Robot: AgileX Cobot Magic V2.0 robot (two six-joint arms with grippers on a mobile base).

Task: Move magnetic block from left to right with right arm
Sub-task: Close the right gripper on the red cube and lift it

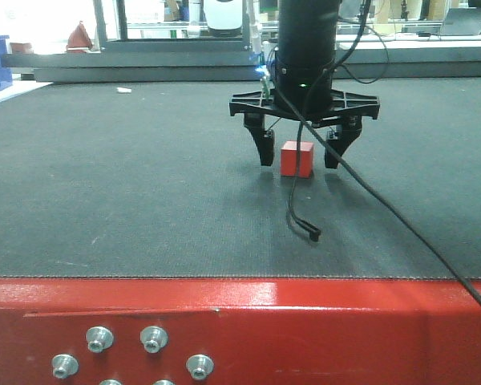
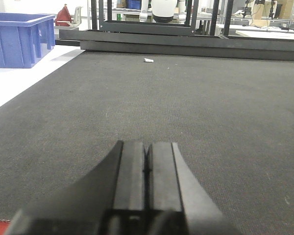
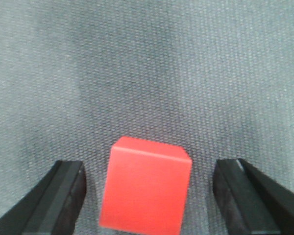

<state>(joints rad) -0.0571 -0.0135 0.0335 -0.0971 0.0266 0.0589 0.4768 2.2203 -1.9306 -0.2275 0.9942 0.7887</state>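
While right pincer straddles magnetic block, jaws wide, not touching: likely pre-grasp; next close squarely, lift, carry right.

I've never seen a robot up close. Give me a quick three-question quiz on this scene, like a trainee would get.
1. True or false: the fingers of the right gripper are touching the red block.
2. The left gripper is: A) wide open, B) shut with nothing in it, C) holding the block.
3. What colour is the bin in the left wrist view?
Key: 1 false, a gap shows on each side of the block; 2 B; 3 blue.
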